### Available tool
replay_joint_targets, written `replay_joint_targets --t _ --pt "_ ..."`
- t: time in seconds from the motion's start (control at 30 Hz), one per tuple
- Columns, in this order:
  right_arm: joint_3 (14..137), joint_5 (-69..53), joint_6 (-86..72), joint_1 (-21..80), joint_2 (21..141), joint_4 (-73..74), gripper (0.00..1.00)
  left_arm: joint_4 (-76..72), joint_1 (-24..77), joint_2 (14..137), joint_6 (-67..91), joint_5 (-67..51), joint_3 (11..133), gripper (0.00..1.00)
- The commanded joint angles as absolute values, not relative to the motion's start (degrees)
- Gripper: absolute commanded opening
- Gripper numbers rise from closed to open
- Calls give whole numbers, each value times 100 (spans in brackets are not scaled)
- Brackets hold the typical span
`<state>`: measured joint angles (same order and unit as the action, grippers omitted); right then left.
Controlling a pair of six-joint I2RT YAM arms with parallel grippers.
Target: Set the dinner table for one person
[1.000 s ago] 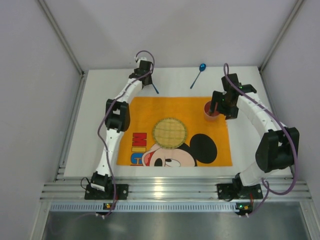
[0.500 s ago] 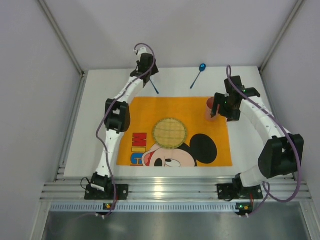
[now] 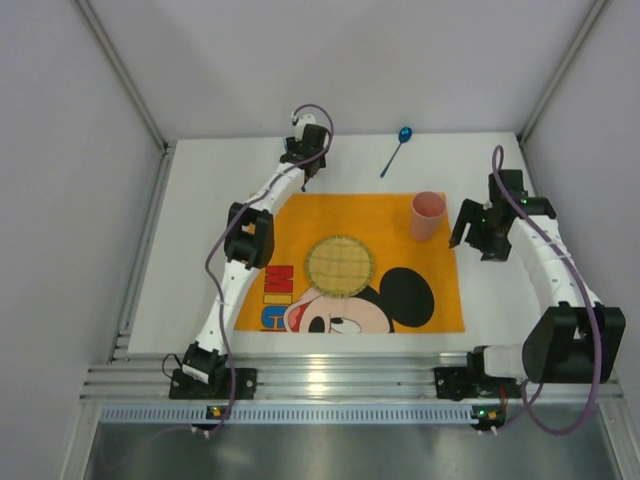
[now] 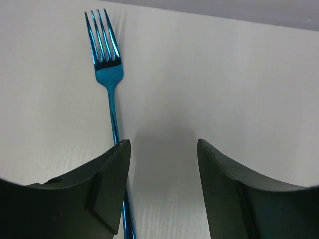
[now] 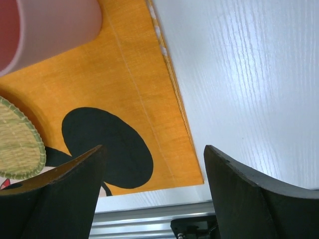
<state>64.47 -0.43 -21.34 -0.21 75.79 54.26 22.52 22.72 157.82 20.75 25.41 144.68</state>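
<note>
A pink cup [image 3: 428,216] stands upright on the far right corner of the orange Mickey Mouse placemat [image 3: 300,225], which lies on the white dinner table [image 3: 200,240]. A round woven coaster [image 3: 340,265] lies mid-mat. My right gripper [image 3: 470,232] is open and empty, to the right of the cup and apart from it; its view shows the cup [image 5: 50,25] and the mat's edge [image 5: 149,109]. My left gripper [image 3: 305,158] is open above a blue fork [image 4: 106,74] lying on the table; the handle runs beside the left finger [image 4: 107,184]. The arm hides the fork from above.
A blue spoon [image 3: 393,155] lies on the table beyond the mat, between the two grippers. Grey walls close in the back and both sides. A silver aluminium rail [image 3: 340,378] runs along the near edge and also shows in the right wrist view [image 5: 144,219].
My right gripper has let go of the cup and drawn back to the right; the cup stays on the mat. My left gripper has shifted right over the fork.
</note>
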Motion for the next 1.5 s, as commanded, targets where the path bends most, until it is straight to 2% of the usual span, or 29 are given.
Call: replay_joint_targets --t 0.0,0.13,0.3,0.7,0.8,0.83,1.0,1.13,1.27,1.3,1.33,1.4,1.47 --pt "6364 -246 -1925 -281 7401 5414 80 2328 2294 15741 1679 3031 14888 62" --pt "6328 -360 -1854 -334 7479 5335 80 2496 2233 15662 1784 3068 14836 62" --pt "6354 -536 -1828 -325 7708 5265 79 1881 2197 15021 1679 3199 13967 63" --pt "6469 -659 -1793 -316 8051 5247 78 2619 1872 15372 2233 2611 14264 61" --pt "6530 -659 -1802 -316 8112 5247 79 2838 1820 15556 2232 2365 14607 51" --pt "6539 -659 -1810 -316 8147 5238 78 2874 1785 15626 2232 2286 14703 41" --pt "6592 -685 -1846 -325 8270 5221 79 3137 1661 15750 2250 1855 14792 15" --pt "6609 -747 -1863 -360 8367 5203 79 3322 1442 15899 2469 1407 14933 9" --pt "6671 -817 -1881 -378 8394 5212 79 3349 1406 15917 2505 1345 14915 14" --pt "6671 -826 -1881 -378 8385 5212 78 3340 1415 15926 2479 1345 14915 29" --pt "6680 -826 -1898 -378 8376 5203 79 3340 1432 15900 2452 1336 14915 39" --pt "6671 -817 -1898 -378 8332 5229 78 3008 1537 15733 2182 1537 14679 45" --pt "6645 -800 -1898 -378 8262 5256 78 2098 1705 15198 2075 1722 13811 48"
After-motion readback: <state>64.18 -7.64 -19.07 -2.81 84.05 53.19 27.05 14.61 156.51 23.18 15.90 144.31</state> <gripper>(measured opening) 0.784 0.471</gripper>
